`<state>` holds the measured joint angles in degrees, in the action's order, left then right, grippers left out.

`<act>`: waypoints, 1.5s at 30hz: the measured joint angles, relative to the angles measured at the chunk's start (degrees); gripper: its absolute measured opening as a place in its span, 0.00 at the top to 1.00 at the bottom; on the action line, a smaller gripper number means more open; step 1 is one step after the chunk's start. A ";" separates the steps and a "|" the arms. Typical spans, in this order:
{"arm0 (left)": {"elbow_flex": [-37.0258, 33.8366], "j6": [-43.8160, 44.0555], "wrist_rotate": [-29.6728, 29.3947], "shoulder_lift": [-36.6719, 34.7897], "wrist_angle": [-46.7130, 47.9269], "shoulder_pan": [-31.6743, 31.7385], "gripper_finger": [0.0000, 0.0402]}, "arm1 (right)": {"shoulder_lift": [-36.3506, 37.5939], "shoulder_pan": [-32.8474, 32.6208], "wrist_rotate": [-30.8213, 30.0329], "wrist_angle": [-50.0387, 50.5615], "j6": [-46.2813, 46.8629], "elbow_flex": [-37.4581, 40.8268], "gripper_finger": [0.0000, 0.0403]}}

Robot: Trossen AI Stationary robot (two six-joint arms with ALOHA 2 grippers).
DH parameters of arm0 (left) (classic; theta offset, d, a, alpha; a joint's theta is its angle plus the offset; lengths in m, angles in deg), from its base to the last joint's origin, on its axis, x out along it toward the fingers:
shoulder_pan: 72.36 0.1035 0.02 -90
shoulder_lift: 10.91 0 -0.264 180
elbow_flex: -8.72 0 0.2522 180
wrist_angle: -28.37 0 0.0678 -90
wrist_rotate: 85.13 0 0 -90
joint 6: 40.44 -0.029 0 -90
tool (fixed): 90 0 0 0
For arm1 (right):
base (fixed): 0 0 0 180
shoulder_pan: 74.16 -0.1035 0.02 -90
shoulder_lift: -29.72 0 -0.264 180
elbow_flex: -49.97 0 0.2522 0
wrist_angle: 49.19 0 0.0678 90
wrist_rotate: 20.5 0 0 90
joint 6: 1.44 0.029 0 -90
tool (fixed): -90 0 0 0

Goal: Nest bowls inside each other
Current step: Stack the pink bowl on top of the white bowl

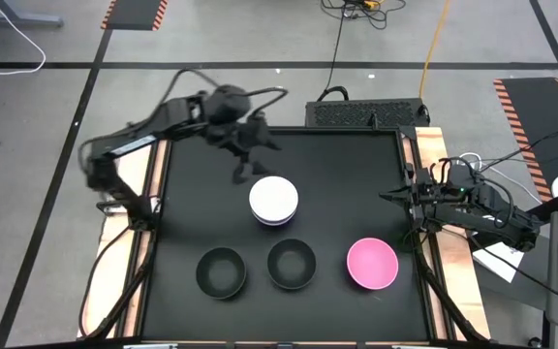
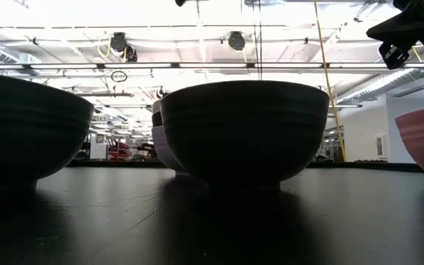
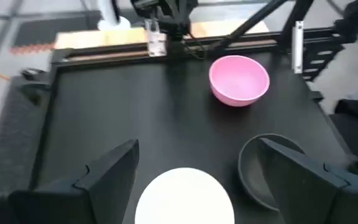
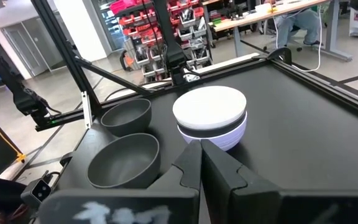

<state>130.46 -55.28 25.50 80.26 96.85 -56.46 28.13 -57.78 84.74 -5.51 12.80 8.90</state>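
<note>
A white bowl (image 1: pixel 273 198) sits nested on top of a stack near the table's middle. In the right wrist view the stack (image 4: pixel 211 115) shows a dark band and a lavender bowl (image 4: pixel 224 138) beneath the white one. Two black bowls (image 1: pixel 221 270) (image 1: pixel 291 264) and a pink bowl (image 1: pixel 371 263) stand upright in a row near the near edge. My left gripper (image 1: pixel 245 163) hovers open at the stack's far-left side, with the white bowl (image 3: pixel 182 196) between its fingers' lines but below them. My right gripper (image 1: pixel 395 194) waits shut at the table's right edge.
The black table top (image 1: pixel 356 174) has a raised frame along its edges. A dark box (image 1: pixel 366 112) sits just beyond the far edge. Cables lie on the floor around the table. Bare table shows at the far right and the left.
</note>
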 joint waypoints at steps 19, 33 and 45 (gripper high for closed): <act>-49.81 14.96 -10.47 -38.80 -29.54 -2.95 0.18 | 0.00 0.00 0.01 -0.10 -0.17 0.00 1.00; -74.15 29.02 -13.10 -60.75 -39.92 -2.93 0.18 | 0.00 0.00 0.02 -0.07 0.06 0.00 1.00; -84.62 29.24 -18.27 -69.07 -37.66 -4.21 0.38 | 0.00 0.00 0.02 -0.08 0.26 0.00 1.00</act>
<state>45.84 -26.05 7.24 11.19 59.18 -60.66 28.13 -57.77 84.76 -5.58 13.06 8.90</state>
